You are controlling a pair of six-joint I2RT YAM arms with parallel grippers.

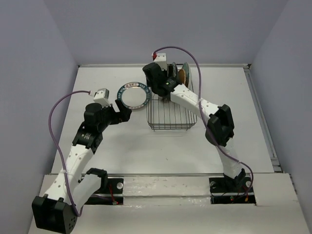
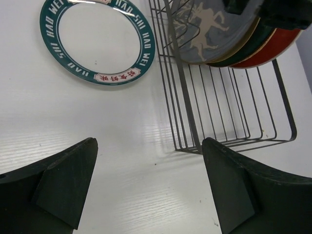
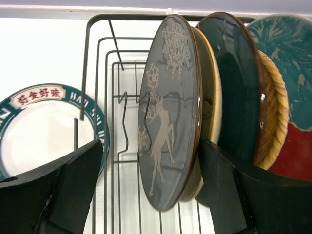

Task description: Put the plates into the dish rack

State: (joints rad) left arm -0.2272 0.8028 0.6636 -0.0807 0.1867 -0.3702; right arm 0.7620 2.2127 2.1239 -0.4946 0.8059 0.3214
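Plates: five stand on edge at the far end of the dish rack (image 1: 173,114), packed close. The grey patterned plate (image 3: 170,112) is at the front of the row. Behind it come the pale tan plate (image 3: 213,97), the dark teal glazed plate (image 3: 239,83), the orange-brown wooden plate (image 3: 273,117) and the teal-and-red plate (image 3: 292,73).

The white plate with dark teal rim (image 1: 133,95) lies flat on the table (image 1: 122,146), just left of the rack.

The right gripper (image 3: 151,146) is over the rack, fingers spread wide to either side of the grey plate. There is a clear gap on the white-plate side; contact on the other side cannot be told.

The left gripper (image 2: 151,161) hovers well above the table near the white plate, fingers wide apart, nothing between them.
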